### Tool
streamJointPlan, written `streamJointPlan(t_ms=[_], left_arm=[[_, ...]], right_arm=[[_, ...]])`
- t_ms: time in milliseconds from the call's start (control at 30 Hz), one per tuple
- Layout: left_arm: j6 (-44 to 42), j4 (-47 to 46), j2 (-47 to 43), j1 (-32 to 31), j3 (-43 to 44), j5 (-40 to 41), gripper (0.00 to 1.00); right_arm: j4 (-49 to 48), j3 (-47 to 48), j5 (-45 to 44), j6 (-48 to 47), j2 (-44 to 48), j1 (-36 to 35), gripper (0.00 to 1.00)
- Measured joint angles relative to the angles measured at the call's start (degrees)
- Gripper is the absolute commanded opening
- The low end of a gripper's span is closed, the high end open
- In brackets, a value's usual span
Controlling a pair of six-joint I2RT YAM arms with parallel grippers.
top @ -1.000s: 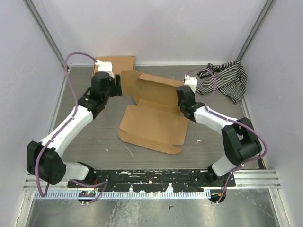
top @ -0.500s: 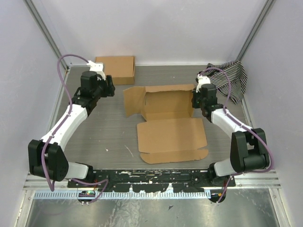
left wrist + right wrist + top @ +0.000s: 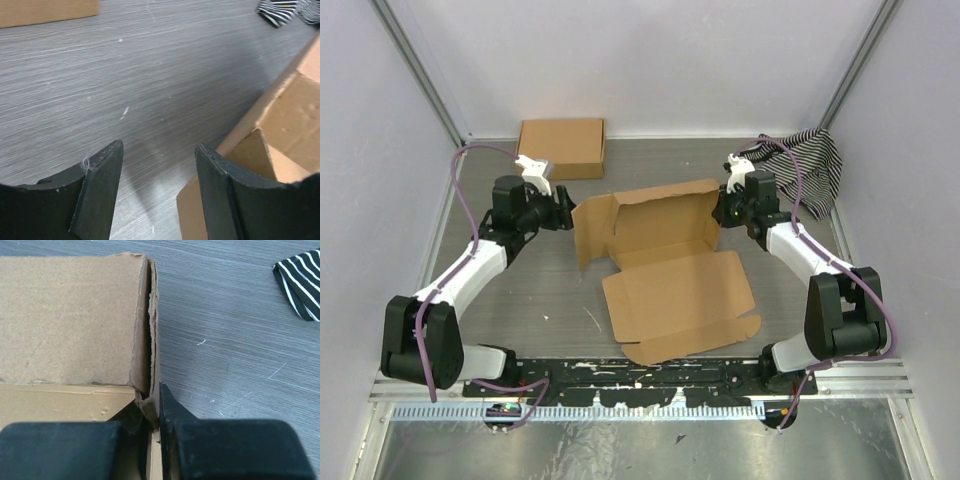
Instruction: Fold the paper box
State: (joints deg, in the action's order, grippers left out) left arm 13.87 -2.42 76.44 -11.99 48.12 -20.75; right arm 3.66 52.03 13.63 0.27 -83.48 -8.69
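The paper box point(image 3: 670, 260) is a brown die-cut cardboard mailer in the middle of the table, its back panels raised and its lid panel lying flat toward me. My right gripper point(image 3: 728, 213) is shut on the box's right side wall point(image 3: 150, 340), with one finger point(image 3: 170, 410) outside the wall. My left gripper point(image 3: 563, 212) is open and empty just left of the box's left flap point(image 3: 260, 150), not touching it.
A smaller squarish cardboard box point(image 3: 561, 147) lies at the back left. A black-and-white striped cloth point(image 3: 800, 170) lies at the back right, also visible in the right wrist view point(image 3: 300, 285). Grey walls close in both sides.
The box has turned and shifted with the right gripper holding it. The left arm has swung down and right toward the box's left flap, away from the small box.
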Motion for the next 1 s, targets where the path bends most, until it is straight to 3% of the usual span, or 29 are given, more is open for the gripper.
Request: streamJointPlan(t_ms=[500,1000], left_arm=[[10.9,-10.2,-2.0,-0.4,-6.3,-14.4,0.61],[14.7,-13.1,-0.4,-7.2,-5.0,-13.5,0.56]], right_arm=[[2.0,2.0,0.4,0.9,-2.1,0.0,0.02],[2.0,2.0,0.5,3.1,-2.1,0.0,0.02]])
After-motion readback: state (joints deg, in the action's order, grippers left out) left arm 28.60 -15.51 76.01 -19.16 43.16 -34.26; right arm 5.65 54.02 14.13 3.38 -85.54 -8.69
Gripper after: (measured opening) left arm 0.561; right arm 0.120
